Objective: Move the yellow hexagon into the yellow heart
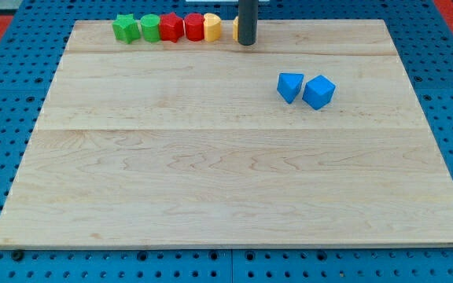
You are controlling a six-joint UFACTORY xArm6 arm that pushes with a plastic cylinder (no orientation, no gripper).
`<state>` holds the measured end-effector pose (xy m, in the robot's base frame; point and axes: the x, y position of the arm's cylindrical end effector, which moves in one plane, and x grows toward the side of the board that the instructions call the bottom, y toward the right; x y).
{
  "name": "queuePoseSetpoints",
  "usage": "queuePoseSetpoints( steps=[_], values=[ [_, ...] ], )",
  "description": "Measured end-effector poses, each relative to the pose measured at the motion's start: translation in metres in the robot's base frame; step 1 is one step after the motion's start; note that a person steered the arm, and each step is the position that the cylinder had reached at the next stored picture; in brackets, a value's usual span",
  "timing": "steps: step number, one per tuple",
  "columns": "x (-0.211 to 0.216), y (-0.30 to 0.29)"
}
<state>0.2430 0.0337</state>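
A row of blocks lies along the board's top edge. Near its right end sits a yellow block (212, 27) with rounded sides; I cannot tell its exact shape. Just to its right, a second yellow block (235, 28) shows only as a thin sliver, the rest hidden behind my rod. My tip (246, 43) rests on the board right in front of this hidden yellow block, touching or nearly touching it. A small gap separates the two yellow blocks.
Left of the yellow blocks stand two red blocks (193, 27) (171, 27), a green block (149, 27) and a green star (126, 28). Two blue blocks (290, 86) (318, 92) stand close together at the right of the wooden board (226, 181). Blue pegboard surrounds it.
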Motion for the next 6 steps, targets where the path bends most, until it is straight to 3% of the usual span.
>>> queuePoseSetpoints(
  steps=[1, 2, 6],
  values=[
    [0.0, 0.013],
    [-0.002, 0.092],
    [-0.03, -0.003]
  ],
)
